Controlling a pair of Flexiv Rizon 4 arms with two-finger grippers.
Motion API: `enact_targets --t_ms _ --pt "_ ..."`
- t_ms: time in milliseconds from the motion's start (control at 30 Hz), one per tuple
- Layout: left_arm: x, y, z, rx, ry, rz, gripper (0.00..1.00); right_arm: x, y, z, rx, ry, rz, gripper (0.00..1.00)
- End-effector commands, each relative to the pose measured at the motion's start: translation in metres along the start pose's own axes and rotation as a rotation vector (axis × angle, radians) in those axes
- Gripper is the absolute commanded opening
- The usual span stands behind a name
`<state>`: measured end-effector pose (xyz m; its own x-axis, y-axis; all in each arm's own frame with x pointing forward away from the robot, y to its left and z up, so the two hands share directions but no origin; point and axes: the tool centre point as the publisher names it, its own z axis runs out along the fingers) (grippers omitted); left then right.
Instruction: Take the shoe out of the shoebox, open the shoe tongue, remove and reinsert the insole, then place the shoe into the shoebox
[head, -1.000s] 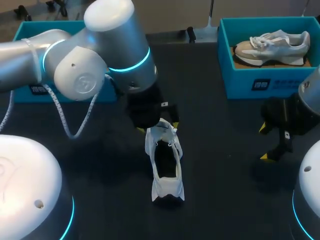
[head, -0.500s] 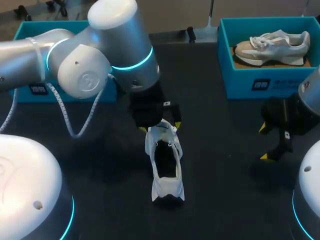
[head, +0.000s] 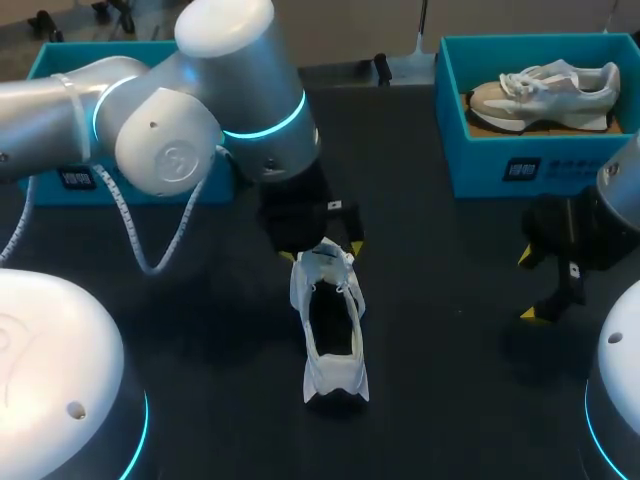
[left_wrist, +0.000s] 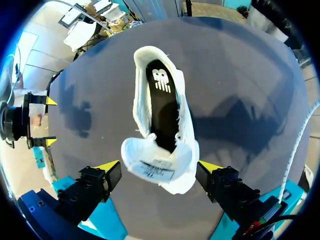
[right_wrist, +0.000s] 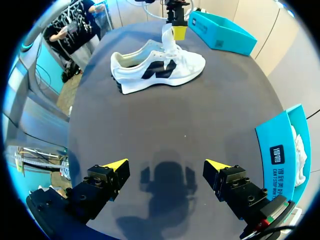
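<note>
Centre frame: white fabric sneaker (head: 328, 325) with black insole (left_wrist: 162, 107) bearing a white logo. Upper right: teal cardboard shoebox (head: 470, 165) holding a beige-and-white sneaker (head: 545, 90); dark grey tabletop (head: 440, 330).

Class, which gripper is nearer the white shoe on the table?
Left. The left gripper hangs right over the shoe, its tongue between the fingers. The right gripper is apart from it, off to the side over the table.

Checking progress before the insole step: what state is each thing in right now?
white shoe: upright on the table, tongue lifted open
insole: seated inside the shoe
left gripper: jaws open, tongue between them
right gripper: jaws open, empty
right shoebox: lidless, holding another shoe
</note>
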<state>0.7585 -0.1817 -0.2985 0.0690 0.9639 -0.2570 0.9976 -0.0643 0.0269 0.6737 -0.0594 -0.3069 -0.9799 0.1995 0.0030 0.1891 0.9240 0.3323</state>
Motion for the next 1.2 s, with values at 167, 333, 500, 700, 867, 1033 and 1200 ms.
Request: enact_targets --t_ms 167,333,500,700,867,1033,1200 --pt "-0.012 0.008 -0.018 -0.016 0.043 0.033 1.0 0.001 0.0 0.001 0.003 -0.002 0.0 1.0" --pt "-0.013 0.01 -0.023 -0.029 0.074 0.041 1.0 0.001 0.0 0.001 0.003 -0.002 0.0 1.0" --pt "-0.008 0.026 -0.025 -0.018 0.078 0.024 0.43 0.001 0.0 0.001 0.003 -0.002 0.0 1.0" --pt "-0.006 0.029 -0.027 -0.018 0.087 0.022 0.31 0.001 0.0 0.001 0.003 -0.002 0.0 1.0" --pt "-0.007 0.014 -0.023 0.031 0.074 0.023 0.29 0.001 0.0 0.001 0.003 -0.002 0.0 1.0" --pt "-0.006 -0.006 -0.018 0.082 0.064 0.028 0.26 0.001 0.0 0.001 0.003 -0.002 0.0 1.0" --pt "-0.002 -0.027 -0.012 0.086 0.092 0.046 0.24 0.001 0.0 0.001 0.003 -0.002 0.0 1.0"
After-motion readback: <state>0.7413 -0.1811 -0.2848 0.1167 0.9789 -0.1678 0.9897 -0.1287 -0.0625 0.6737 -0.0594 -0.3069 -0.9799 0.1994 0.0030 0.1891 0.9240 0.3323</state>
